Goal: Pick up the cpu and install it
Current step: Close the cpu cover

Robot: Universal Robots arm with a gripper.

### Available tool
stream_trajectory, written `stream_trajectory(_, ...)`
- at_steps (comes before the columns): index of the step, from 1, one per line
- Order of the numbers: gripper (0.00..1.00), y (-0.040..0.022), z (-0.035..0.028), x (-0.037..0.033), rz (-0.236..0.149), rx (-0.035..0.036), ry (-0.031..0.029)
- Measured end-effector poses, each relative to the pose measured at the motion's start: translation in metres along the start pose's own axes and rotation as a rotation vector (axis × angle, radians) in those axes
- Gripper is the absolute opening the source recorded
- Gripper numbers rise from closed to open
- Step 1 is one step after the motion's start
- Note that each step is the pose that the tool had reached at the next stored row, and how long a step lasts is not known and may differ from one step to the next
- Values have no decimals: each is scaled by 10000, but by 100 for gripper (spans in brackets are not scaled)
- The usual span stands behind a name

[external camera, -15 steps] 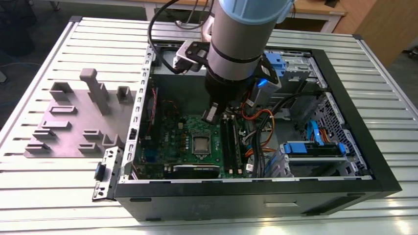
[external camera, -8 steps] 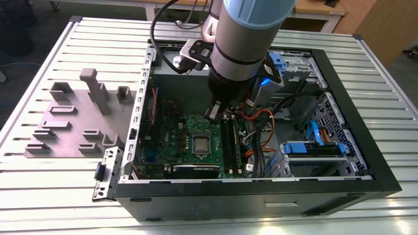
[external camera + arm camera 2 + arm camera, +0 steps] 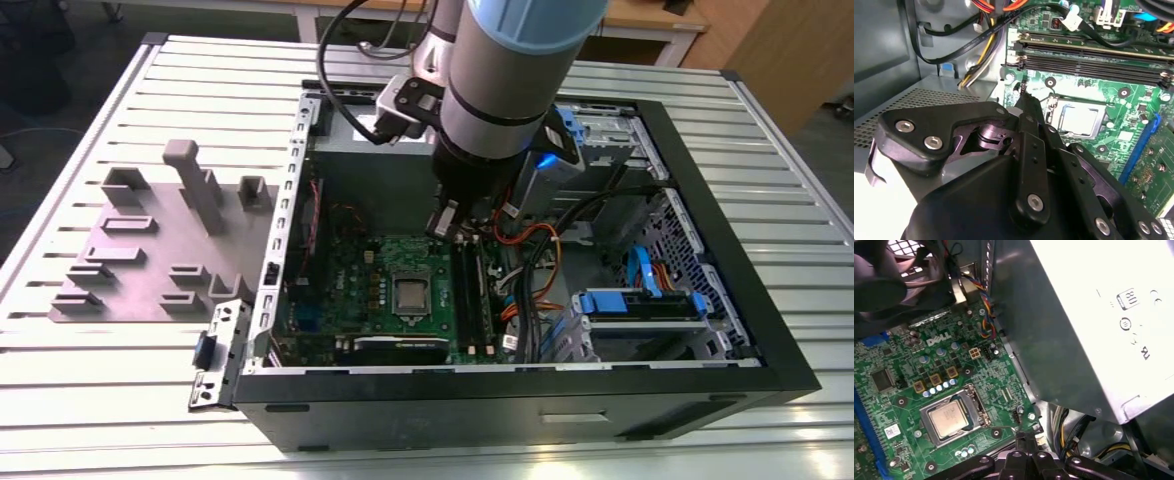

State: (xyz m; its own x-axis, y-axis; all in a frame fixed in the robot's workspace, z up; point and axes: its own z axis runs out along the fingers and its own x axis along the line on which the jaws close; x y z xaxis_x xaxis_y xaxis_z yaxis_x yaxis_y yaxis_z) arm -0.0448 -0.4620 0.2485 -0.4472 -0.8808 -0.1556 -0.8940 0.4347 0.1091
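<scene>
The cpu (image 3: 408,292) lies flat in its socket in the middle of the green motherboard (image 3: 350,262), silvery top up, inside the open computer case. Both wrist views show the cpu (image 3: 1081,119) (image 3: 950,418) framed by the silver socket bracket. My gripper (image 3: 445,226) hangs above the board's far part, a little beyond the socket and apart from the chip. Its black fingers (image 3: 1026,112) meet in a narrow tip with nothing between them. In the first wrist view the gripper (image 3: 1022,436) tip sits off one corner of the socket.
A grey plastic tray (image 3: 147,260) with raised blocks lies on the slatted table at the exterior view's left. The power supply box (image 3: 1094,330) and cable bundles (image 3: 979,30) crowd the gripper. Memory slots (image 3: 1094,55) flank the socket; blue drive brackets (image 3: 641,300) fill the case's right.
</scene>
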Motion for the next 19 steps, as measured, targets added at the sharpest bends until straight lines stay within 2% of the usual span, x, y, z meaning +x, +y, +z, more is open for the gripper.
stream_trajectory(10, 11, 12, 60, -44, -1, -2, -5)
stream_trajectory(19, 11, 14, 94, -47, -10, -3, 0)
